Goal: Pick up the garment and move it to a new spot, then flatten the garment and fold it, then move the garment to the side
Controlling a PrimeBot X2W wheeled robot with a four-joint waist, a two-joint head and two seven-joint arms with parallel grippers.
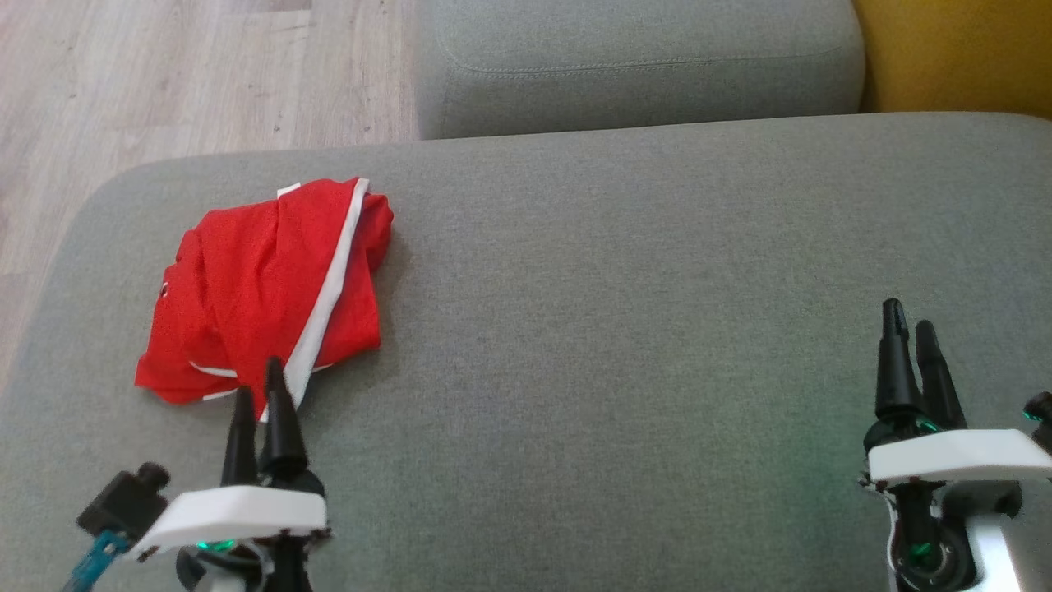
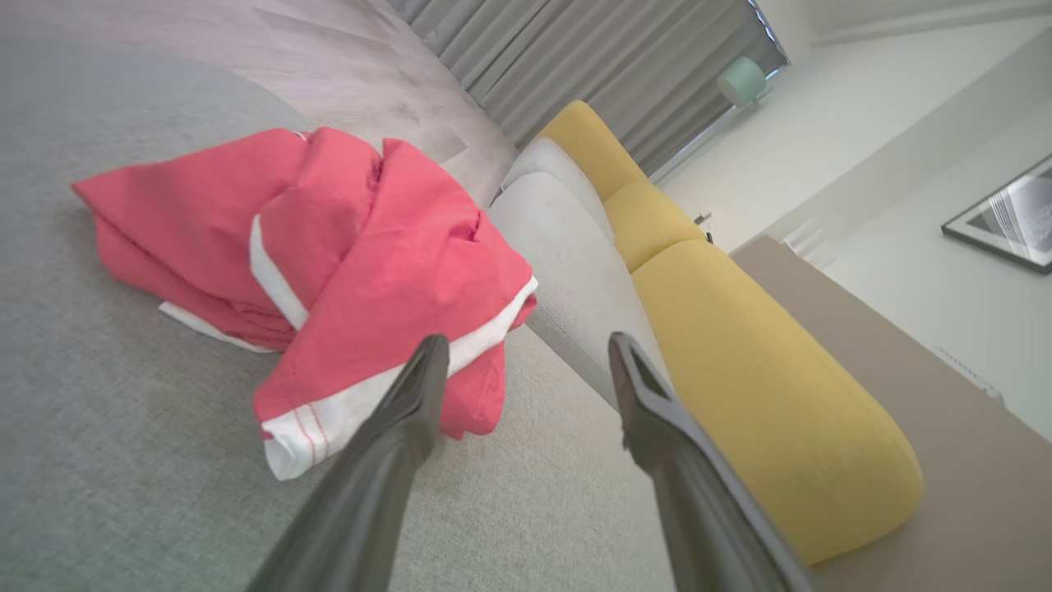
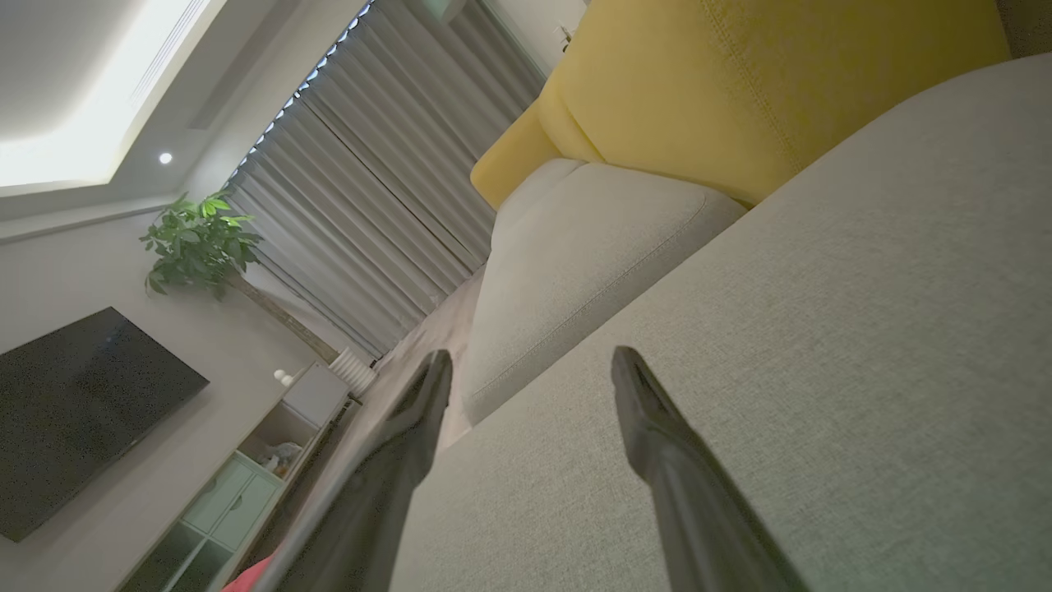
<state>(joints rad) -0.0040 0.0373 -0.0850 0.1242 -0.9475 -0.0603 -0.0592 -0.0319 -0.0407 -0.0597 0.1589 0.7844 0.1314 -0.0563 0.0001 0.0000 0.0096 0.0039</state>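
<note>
**Red garment bunched near sofa's edge**

Red with white trim, the garment lies crumpled on the left part of a grey sofa seat, close to its rounded left edge, where the wooden floor begins. To its right the seat runs wide and flat. The left claw hovers at the garment's near edge, fingers spread and empty. The right claw, likewise spread and empty, hangs well apart over the seat's right side. A yellow backrest rises behind.
</note>
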